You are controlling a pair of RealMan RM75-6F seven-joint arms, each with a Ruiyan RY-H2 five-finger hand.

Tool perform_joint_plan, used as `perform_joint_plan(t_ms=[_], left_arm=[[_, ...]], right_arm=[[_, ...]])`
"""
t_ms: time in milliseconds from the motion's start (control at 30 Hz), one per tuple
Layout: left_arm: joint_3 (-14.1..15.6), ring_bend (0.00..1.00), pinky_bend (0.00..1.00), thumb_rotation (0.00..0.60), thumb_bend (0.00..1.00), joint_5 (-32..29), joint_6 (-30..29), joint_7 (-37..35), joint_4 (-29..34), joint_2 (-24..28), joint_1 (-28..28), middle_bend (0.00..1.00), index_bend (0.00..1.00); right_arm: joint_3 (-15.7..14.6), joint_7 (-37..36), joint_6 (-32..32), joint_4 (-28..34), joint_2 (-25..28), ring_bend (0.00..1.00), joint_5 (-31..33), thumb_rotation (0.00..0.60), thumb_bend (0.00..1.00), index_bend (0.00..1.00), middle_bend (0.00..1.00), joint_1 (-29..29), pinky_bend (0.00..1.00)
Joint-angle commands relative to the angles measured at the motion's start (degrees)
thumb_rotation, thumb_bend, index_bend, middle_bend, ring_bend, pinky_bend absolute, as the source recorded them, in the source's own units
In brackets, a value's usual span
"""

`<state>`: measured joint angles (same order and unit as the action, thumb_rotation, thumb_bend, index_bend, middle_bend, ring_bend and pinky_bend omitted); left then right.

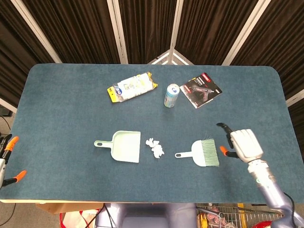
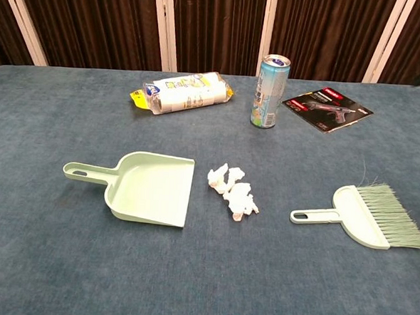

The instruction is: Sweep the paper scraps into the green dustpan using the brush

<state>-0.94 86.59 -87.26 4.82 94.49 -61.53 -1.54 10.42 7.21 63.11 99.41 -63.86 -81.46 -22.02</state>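
Observation:
The green dustpan lies at mid-table, its handle pointing left and its mouth facing right. White paper scraps sit in a small heap just right of that mouth. Further right lies the green brush, handle toward the scraps and bristles to the right. My right hand hovers just right of the bristles, holding nothing, and is not touching the brush. Only the orange-tipped fingers of my left hand show, at the table's left edge, and they are empty. The chest view shows only a dark bit of my right hand, at its upper right edge.
At the back of the table are a wrapped white packet, an upright drinks can and a flat glue-gun package. The blue table ends close behind the right hand's forearm.

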Motion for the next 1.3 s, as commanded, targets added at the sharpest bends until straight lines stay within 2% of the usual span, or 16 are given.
perform_joint_plan(t_ms=[33, 333, 633, 1300], left_arm=[[0.0, 0.0, 0.0, 0.6, 0.0, -0.1, 0.1, -0.1, 0.1, 0.1, 0.0, 0.0, 0.0], [0.1, 0.0, 0.0, 0.6, 0.0, -0.1, 0.5, -0.6, 0.2, 0.4, -0.2, 0.0, 0.0], [0.2, 0.0, 0.0, 0.6, 0.0, -0.4, 1.1, -0.7, 0.3, 0.6, -0.4, 0.0, 0.0], [0.2, 0.0, 0.0, 0.6, 0.0, -0.7, 1.5, -1.0, 0.6, 0.8, -0.5, 0.0, 0.0]], right_arm=[[-0.2, 5.7, -4.4, 1.2, -3.4, 0.89, 3.1, 0.6, 0.29, 0.3, 0.83, -3.7, 0.91], [-1.6, 17.0, -7.3, 0.2, -11.7, 0.9, 10.7, 0.6, 0.3, 0.36, 0.83, -7.4, 0.91], [-3.2, 23.3, -6.2, -2.9, -18.7, 0.89, 16.5, 0.6, 0.3, 0.38, 0.83, -8.8, 0.91], [-5.0, 23.9, -4.8, -10.5, -26.2, 0.89, 21.2, 0.6, 0.29, 0.42, 0.83, -9.2, 0.91]])
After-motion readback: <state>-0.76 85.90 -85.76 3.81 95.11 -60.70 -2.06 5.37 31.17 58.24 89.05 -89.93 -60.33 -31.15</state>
